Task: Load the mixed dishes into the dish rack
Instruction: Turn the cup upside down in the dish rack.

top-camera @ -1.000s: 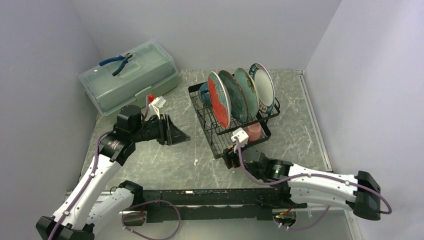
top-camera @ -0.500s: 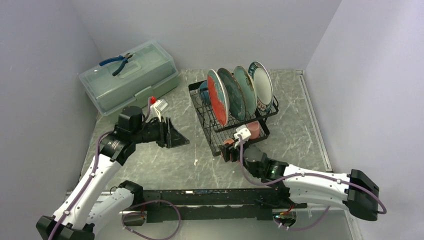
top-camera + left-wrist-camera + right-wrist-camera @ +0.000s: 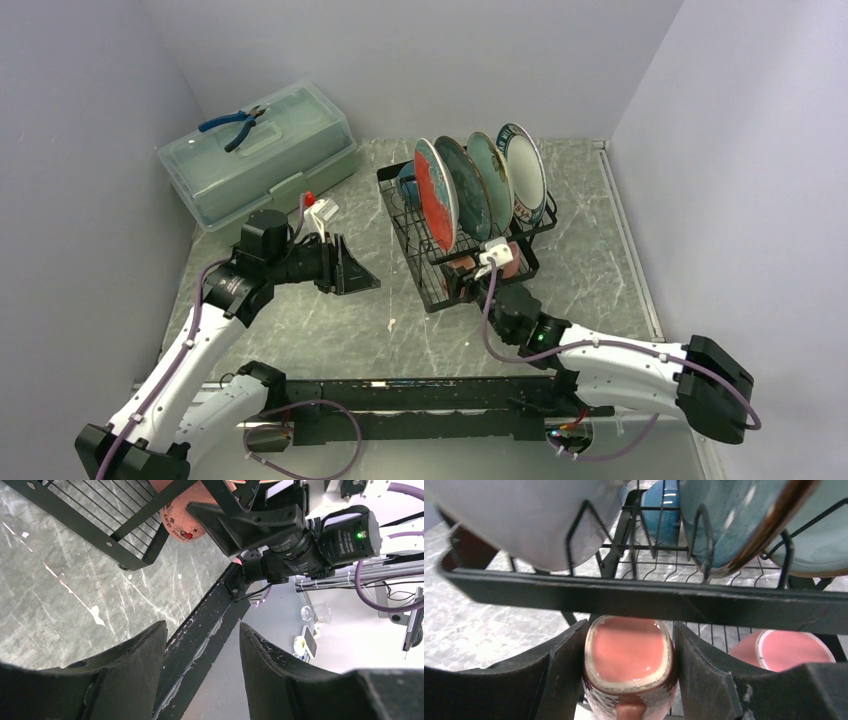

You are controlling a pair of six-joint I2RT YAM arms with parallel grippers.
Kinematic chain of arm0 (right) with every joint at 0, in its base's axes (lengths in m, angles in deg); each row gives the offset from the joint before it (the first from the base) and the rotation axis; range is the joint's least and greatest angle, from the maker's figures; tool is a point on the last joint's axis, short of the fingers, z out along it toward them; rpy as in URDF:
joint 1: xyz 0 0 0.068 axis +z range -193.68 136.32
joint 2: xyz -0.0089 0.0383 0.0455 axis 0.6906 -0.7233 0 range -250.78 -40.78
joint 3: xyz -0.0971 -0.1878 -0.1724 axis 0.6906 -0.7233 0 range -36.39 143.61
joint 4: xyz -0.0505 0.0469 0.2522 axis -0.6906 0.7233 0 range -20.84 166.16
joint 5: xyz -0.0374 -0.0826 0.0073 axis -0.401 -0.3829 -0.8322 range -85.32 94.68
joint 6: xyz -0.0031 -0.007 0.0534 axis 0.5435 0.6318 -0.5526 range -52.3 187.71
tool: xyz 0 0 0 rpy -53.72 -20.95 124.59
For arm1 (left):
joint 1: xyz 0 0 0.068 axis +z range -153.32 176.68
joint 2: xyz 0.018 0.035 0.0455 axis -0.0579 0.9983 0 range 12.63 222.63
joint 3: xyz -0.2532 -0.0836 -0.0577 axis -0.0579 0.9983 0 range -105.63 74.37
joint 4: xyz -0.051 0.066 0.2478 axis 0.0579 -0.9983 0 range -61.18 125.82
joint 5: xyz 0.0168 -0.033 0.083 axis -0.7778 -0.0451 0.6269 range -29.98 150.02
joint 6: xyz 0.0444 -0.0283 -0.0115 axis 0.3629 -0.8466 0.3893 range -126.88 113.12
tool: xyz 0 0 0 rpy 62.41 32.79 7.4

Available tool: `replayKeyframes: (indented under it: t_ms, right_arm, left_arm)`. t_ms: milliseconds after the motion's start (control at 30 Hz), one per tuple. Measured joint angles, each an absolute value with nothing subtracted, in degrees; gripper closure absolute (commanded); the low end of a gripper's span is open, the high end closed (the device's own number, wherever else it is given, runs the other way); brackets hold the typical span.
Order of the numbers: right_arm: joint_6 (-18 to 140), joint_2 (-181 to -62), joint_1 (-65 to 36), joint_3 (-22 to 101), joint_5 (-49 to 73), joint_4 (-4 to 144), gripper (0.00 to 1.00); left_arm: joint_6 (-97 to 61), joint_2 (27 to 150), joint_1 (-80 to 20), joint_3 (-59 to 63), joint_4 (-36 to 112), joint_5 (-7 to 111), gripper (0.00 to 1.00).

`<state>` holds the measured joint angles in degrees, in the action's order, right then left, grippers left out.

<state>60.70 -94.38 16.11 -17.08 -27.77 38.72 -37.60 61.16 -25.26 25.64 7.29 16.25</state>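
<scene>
The pink mug [image 3: 629,662] sits clamped in the right gripper [image 3: 630,632], mouth down, at the near edge of the dish rack [image 3: 649,600], lower tier straight ahead beside the second mug [image 3: 781,650]; left gripper [image 3: 202,630] apart, empty, farther off left.

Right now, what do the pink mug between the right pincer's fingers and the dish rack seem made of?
The pink mug: likely glazed ceramic; glossy pink underside, pale worn-looking rim. The dish rack: probably coated metal; thin black wires, flat matte bar with scuffs.
</scene>
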Motion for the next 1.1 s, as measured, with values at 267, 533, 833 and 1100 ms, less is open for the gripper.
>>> replayKeyframes:
  t_ms: [267, 533, 833, 1100]
  right_arm:
    - [61.77, -102.65, 11.22, -19.26, -24.66, 24.36, 1.00]
    - [62.01, -110.89, 10.10, -20.73, -23.29, 9.94, 1.00]
    - [61.03, -117.73, 9.64, -24.29, -23.31, 3.10, 1.00]
    - [59.56, -119.32, 9.54, -26.43, -24.01, -0.14, 1.00]
  left_arm:
    - [-37.46, 61.16, -25.26, 25.64, 7.22, 15.66, 0.40]
    - [-37.29, 61.16, -25.26, 25.64, 7.15, 14.81, 0.40]
    - [-37.07, 60.99, -25.23, 25.64, 6.78, 14.79, 0.40]
    - [-36.50, 60.44, -25.26, 25.83, 6.35, 14.57, 0.40]
